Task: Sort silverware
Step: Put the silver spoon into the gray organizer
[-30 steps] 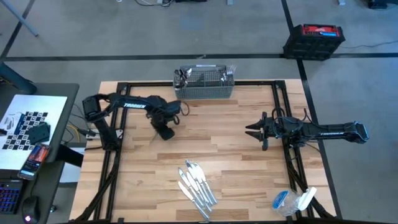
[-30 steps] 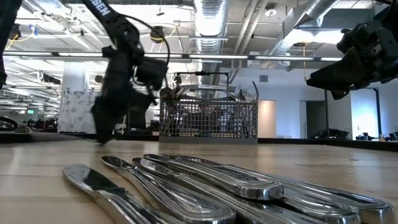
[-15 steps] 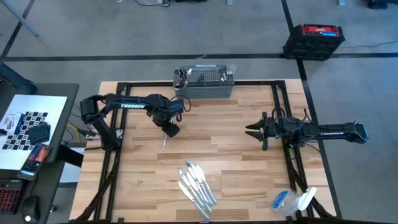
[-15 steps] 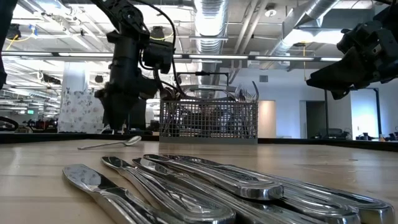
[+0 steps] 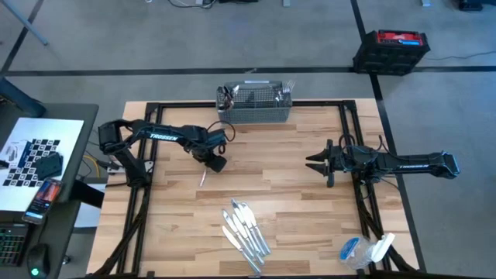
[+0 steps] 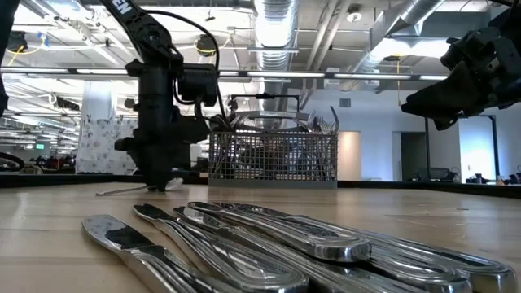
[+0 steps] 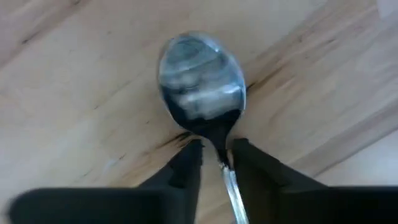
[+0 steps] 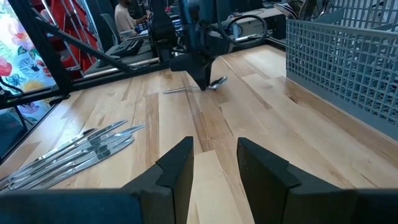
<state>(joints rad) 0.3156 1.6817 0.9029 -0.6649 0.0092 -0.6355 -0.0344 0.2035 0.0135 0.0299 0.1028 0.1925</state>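
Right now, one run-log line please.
left end effector: closing on spoon neck, on table | right end effector: open, idle | knives: piled

Shiny silver knives point(image 5: 246, 229) lie on the pale, streaky wood table point(image 5: 279, 186), which has a black frame. The wire basket point(image 5: 254, 105) is grey, both arms are dark, and a red-topped black case point(image 5: 391, 48) sits on the grey floor

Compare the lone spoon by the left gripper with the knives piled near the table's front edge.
The spoon lies alone; the knives lie bunched side by side in a group.
The spoon sits mid-table, with the left gripper down over its neck, a finger on each side; no gripper is near the knives.
The spoon ends in a round bowl; the knives are long and slim.
Both are shiny metal, lying flat on the wood table.
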